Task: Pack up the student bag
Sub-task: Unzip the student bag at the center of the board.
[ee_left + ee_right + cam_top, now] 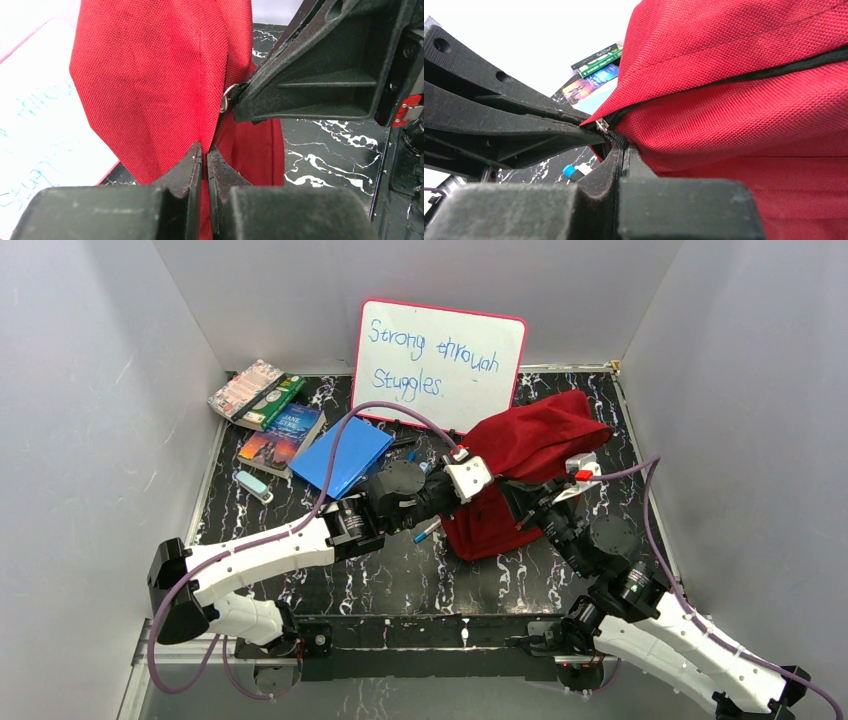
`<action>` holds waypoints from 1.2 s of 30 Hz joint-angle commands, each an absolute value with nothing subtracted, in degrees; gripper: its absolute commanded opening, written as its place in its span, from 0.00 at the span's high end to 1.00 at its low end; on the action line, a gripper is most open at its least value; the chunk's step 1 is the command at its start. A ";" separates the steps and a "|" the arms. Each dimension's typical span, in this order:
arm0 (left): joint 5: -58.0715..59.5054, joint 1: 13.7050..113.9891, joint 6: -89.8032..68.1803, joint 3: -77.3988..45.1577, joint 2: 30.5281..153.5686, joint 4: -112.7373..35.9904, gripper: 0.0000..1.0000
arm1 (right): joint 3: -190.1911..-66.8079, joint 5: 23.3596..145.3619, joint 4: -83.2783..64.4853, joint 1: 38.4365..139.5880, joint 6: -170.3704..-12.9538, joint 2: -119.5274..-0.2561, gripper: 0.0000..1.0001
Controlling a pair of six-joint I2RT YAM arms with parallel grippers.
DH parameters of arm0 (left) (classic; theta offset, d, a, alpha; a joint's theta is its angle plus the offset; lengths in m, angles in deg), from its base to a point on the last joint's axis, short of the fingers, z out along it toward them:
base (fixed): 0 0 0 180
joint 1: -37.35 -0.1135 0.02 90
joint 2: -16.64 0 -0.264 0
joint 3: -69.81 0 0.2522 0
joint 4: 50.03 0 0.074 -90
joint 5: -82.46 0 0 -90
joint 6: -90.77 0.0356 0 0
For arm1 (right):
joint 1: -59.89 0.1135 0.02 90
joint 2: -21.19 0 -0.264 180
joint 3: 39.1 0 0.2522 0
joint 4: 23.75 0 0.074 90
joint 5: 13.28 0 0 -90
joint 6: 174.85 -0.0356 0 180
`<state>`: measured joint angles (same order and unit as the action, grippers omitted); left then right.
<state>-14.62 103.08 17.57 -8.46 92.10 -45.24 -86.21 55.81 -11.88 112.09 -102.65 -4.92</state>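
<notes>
The left gripper [205,160] and right gripper [624,155] hold the big soft red cloth backpack [540,440] by its zip [605,127].
It lies on the black marbled table [420,570], right of middle. The left gripper pinches the cloth tight and the right one the zip's pull cord, likely to pull the zip open for packing.

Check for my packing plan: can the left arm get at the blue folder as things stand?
Likely not yet: the left gripper is shut on the student bag and must let go first. The blue folder lies uncovered close by.
</notes>
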 commanded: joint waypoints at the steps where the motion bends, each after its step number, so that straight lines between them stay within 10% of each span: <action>1: -15.80 103.18 17.51 -10.99 91.44 -46.64 1.00 | -89.73 54.30 -13.02 112.17 -101.49 -3.86 1.00; 36: -20.66 103.18 14.59 -4.11 84.29 -46.89 1.00 | -102.83 18.58 5.59 112.17 -97.71 -3.94 1.00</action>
<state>-18.02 103.13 15.58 -5.05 87.80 -46.29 -100.02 25.52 5.08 112.13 -96.90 -4.24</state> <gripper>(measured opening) 0.028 0.020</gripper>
